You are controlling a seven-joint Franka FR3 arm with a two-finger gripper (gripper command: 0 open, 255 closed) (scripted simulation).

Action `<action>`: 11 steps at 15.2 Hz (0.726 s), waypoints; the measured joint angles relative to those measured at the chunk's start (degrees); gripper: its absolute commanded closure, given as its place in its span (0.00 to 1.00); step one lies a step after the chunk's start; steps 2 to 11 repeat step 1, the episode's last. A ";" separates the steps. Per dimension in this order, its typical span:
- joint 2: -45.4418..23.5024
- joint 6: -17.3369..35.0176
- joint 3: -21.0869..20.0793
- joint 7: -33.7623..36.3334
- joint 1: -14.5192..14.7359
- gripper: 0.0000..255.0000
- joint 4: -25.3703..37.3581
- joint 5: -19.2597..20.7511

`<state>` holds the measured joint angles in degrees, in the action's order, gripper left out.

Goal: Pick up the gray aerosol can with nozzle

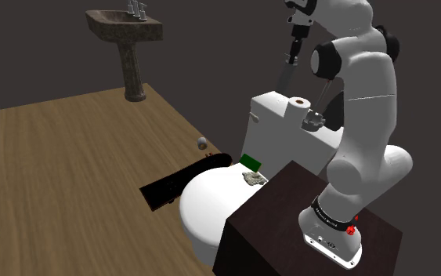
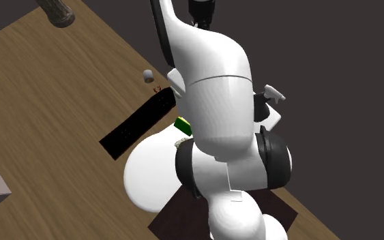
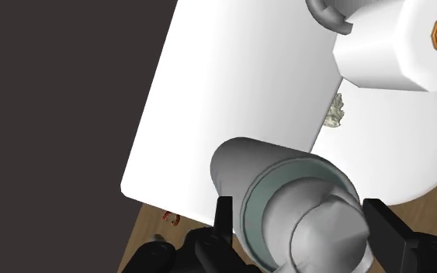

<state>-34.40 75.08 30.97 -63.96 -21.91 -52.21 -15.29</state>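
Wrist view: gripper [image 3: 302, 225] closed onto the gray aerosol can [image 3: 265, 167], one black finger [image 3: 223, 223] against each side near its capped nozzle end. Can body runs away from the hand, down to the white toilet tank lid [image 3: 232, 85].

Shoulder view: arm raised high; can [image 1: 286, 76] stands below the gripper [image 1: 293, 53], its base on the tank [image 1: 277, 129] lid. Judged not yet lifted; the step in hand is to lift it securely.

Nearby on the tank lid: toilet paper roll [image 1: 298, 103], a small gray metal piece [image 1: 314, 120]. A crumpled scrap [image 1: 252, 179] and a green block [image 1: 249, 162] lie by the bowl [image 1: 207, 208].

Notes on doing it well:
- Grasp sits toward one end, so the long body can act as a lever. Rise slowly and avoid wrist twists that could make it swing.
- Hold squeeze constant; a smooth round wall probably slips easily.
- Go straight up, not sideways toward the roll.
- Watch for any slant growing, which would suggest creep between the fingers.
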 measured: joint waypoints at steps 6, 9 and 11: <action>-0.34 -0.85 -0.07 0.03 -0.36 1.00 1.24 -0.16; -0.34 -0.85 -0.07 0.03 -0.36 1.00 1.24 -0.16; -0.34 -0.85 -0.07 0.03 -0.36 1.00 1.24 -0.16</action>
